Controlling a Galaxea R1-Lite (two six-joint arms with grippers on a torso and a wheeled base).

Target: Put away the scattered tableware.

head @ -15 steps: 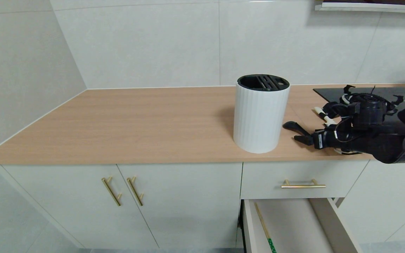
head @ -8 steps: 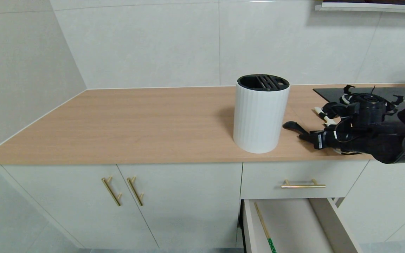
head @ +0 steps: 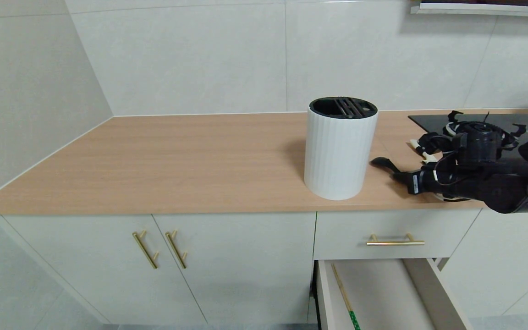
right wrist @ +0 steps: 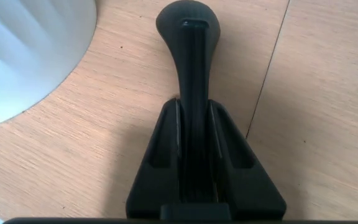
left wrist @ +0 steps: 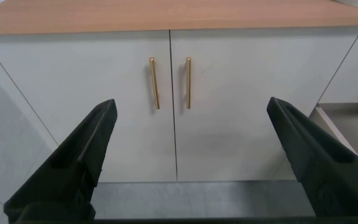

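A black utensil handle (head: 381,162) lies on the wooden countertop (head: 177,160), just right of the white ribbed holder (head: 339,153) with a black slotted top. My right gripper (head: 400,175) is shut on this handle; in the right wrist view the handle (right wrist: 188,68) sticks out from between the fingers (right wrist: 160,143), with my right gripper (right wrist: 193,124) beside the holder's wall (right wrist: 23,50). The rest of the utensil is hidden under the gripper. My left gripper (left wrist: 188,155) hangs open and empty in front of the cabinet doors (left wrist: 169,83).
A white-handled utensil (head: 416,145) lies behind my right gripper, next to the black cooktop (head: 433,120). Below the counter an open drawer (head: 422,284) holds a pair of chopsticks (head: 344,295). The countertop left of the holder is bare.
My right gripper's fingers have closed in on the black handle, which stood between them a second ago. The holder and the left arm have not moved.
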